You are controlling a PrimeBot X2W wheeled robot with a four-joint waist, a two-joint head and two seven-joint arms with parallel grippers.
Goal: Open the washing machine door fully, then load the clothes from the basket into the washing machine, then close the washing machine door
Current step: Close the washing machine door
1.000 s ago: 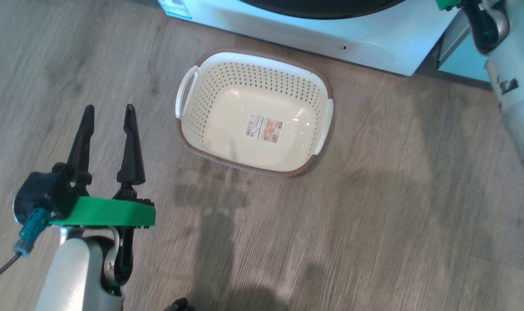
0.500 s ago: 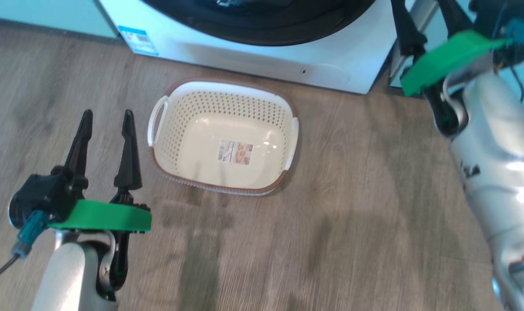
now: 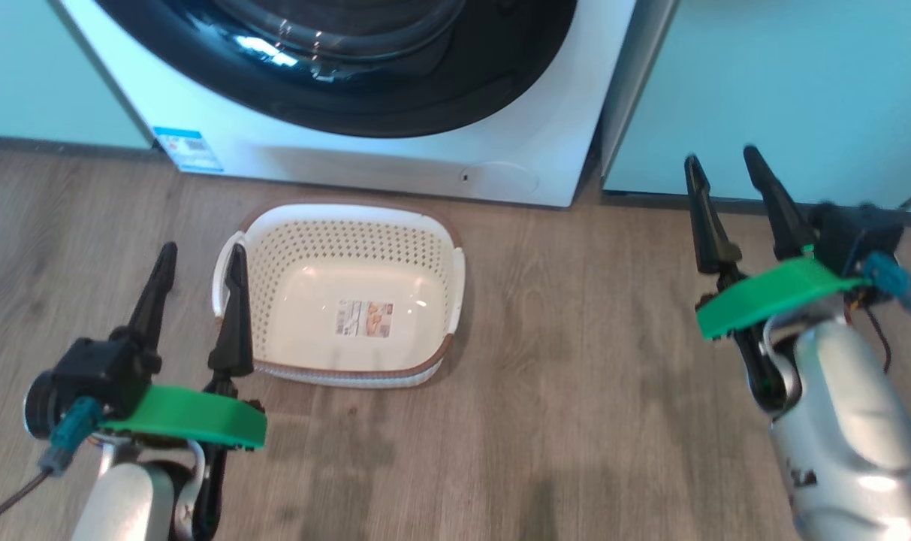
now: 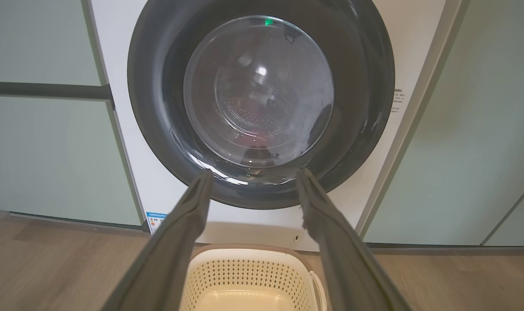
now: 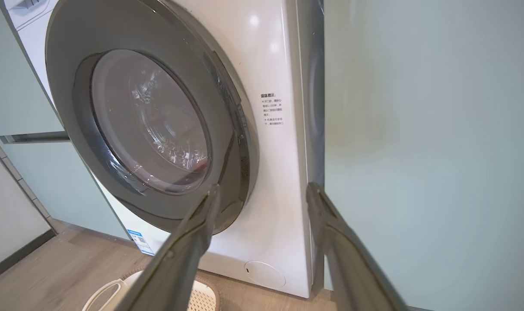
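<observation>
Both claws are released and hold nothing. Left claw [image 3: 203,252] hangs at the near left, its two dark fingers spread and pointing far, toward the machine. In the head view its right finger crosses the basket's left handle [image 3: 217,285], and whether they touch cannot be told. Right claw [image 3: 720,158] hangs at the right, well apart from the basket, with its fingers likewise spread before the right-hand cabinet.

The washing machine door [image 4: 262,90] is shut. Its glossy black rim lies flush on the white front, and the clear glass bowl bulges at its centre. Through the glass, low in the drum, a small red patch shows, which looks to be the clothes [image 4: 249,139]; its shape is too blurred to tell.

The basket [image 3: 342,213] stands upright on the floor just on the near side of the machine, a little left of the door's centre. Its perforated cream walls are open to view, and a sticker [image 3: 365,318] lies on its bottom.

The washing machine [image 3: 395,161] carries a blue label [image 3: 188,149] low at its left and a small round flap [image 3: 504,176] low at its right. Pale green cabinets [image 3: 763,90] flank it on both sides. The grey-brown wooden floor [image 3: 575,376] runs under basket and machine alike.
</observation>
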